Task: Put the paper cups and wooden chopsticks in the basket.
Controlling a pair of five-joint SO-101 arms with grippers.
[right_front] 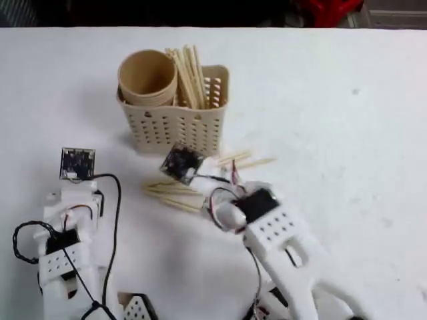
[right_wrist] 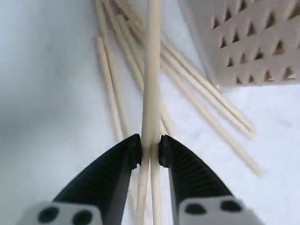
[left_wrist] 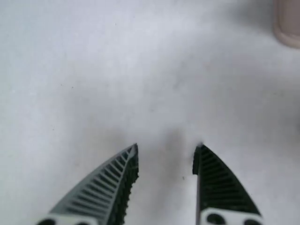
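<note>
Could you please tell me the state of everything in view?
basket: upright, partly filled.
paper cups: stacked upright in the basket.
chopsticks in basket: standing on end, leaning.
loose chopsticks: lying on the table.
right end effector: shut on held chopstick.
left end effector: open, empty.

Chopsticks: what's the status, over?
Right gripper: jaws shut on a chopstick. Left gripper: jaws open, empty. Paper cups in basket; loose chopsticks beside it.
</note>
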